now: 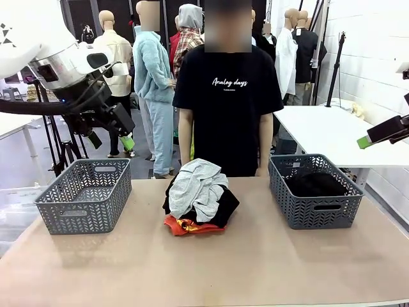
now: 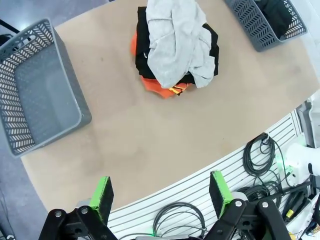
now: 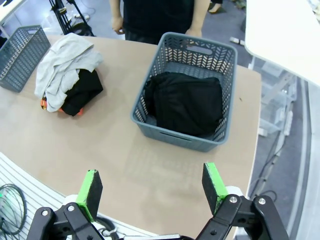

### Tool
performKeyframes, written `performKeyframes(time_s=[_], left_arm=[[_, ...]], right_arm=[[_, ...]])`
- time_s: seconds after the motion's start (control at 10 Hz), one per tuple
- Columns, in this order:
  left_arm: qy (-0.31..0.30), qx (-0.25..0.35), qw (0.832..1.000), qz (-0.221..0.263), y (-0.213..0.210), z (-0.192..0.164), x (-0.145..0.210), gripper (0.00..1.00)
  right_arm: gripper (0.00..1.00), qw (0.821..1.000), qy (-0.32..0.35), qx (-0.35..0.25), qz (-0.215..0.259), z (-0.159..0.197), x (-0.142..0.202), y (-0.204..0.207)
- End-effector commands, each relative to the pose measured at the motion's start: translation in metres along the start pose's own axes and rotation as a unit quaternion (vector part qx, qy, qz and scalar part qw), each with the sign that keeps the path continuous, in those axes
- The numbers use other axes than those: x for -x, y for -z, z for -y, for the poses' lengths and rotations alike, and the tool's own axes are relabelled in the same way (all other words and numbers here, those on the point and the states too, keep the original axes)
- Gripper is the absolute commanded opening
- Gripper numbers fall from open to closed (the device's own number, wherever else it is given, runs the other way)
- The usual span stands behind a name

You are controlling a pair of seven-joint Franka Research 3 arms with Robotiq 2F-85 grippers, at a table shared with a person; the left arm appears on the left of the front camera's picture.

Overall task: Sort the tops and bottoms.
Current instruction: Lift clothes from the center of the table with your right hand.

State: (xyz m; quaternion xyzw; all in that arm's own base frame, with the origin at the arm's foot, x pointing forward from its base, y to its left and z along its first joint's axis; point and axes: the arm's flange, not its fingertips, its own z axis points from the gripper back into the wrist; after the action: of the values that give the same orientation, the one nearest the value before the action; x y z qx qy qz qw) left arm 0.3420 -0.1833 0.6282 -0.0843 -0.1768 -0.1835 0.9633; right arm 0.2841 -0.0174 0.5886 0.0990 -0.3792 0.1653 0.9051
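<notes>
Item 1, pile at the middle of the bench (image 1: pixel 255 268): you had the light grey top (image 1: pixel 197 185) uppermost and crumpled. Under it lay a black garment (image 1: pixel 225 208), likely one of the bottoms, and the orange-red top (image 1: pixel 185 225) lowest, only its edge showing. All looked soft, light and limp. Your surest hold was probably a pinch on a raised grey fold, since a deeper bite risked lifting the black layer too.
Item 2, left basket (image 1: pixel 80 214): grey, held nothing.
Item 3, right basket (image 1: pixel 316 217): grey, held one bundled black cloth (image 1: pixel 316 184).
Item 4, left gripper (image 2: pixel 160 192) and right gripper (image 3: pixel 152 187): you had both above the bench, fingers spread wide, gripping nothing.
</notes>
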Motion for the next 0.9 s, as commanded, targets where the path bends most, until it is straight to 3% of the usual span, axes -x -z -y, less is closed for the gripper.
performKeyframes(time_s=[0.0,0.4,0.7,0.8], left_arm=[[-0.002,0.0,1.0,-0.002,0.001,-0.003,0.002,1.0],[-0.002,0.0,1.0,-0.002,0.001,-0.003,0.002,1.0],[-0.002,0.0,1.0,-0.002,0.001,-0.003,0.002,1.0],[-0.002,0.0,1.0,-0.002,0.001,-0.003,0.002,1.0]], right_arm=[[1.0,0.998,-0.036,-0.047,0.0,-0.021,-0.026,0.018],[1.0,0.975,-0.112,-0.182,-0.056,-0.087,-0.125,0.149],[1.0,0.969,-0.145,-0.195,-0.034,-0.125,-0.153,0.213],[1.0,0.969,-0.133,-0.2,-0.055,-0.123,-0.152,0.22]])
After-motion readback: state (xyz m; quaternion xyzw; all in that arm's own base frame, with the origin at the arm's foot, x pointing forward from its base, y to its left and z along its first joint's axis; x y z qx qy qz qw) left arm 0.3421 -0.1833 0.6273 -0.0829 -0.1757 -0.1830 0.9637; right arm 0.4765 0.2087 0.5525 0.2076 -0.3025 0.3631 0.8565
